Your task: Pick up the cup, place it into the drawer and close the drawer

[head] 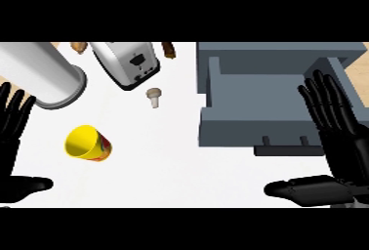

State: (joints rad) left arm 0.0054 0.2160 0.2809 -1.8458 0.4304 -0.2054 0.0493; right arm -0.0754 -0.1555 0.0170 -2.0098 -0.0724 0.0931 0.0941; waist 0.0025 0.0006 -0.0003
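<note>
1. The cup (pixel 88 143), yellow with an orange-red patterned side, stands upright on the white desk (pixel 166 161) in the left middle of the frame, its open mouth turned upward.
2. Neither of my hands touches it; it lies apart from everything else on the desk.
3. My left hand (pixel 14 117) shows at the left edge of the frame, fingers straight and spread, pointing up, with the thumb lying out toward the right at the lower left. It holds nothing.
4. The drawer (pixel 252 105), grey and pulled open, fills the upper right of the frame, well apart from the cup. Its inside floor shows bare, and its dark handle (pixel 284 146) sits along the front wall facing the lower edge.
5. My right hand (pixel 338 141) is at the right edge, over the drawer's right side, fingers straight and apart, pointing up, thumb stretched to the left below the drawer's front. It grips nothing.
6. A small mushroom (pixel 153 96) lies on the desk above the cup, in the upper middle.
7. A silver toaster (pixel 128 63) stands tilted across the upper middle, just above the mushroom.
8. A large white and grey cylinder (pixel 43 78) lies in the upper left corner, above the cup.
9. Two small brown things show at the top edge, beside the toaster; I cannot tell what they are.
</note>
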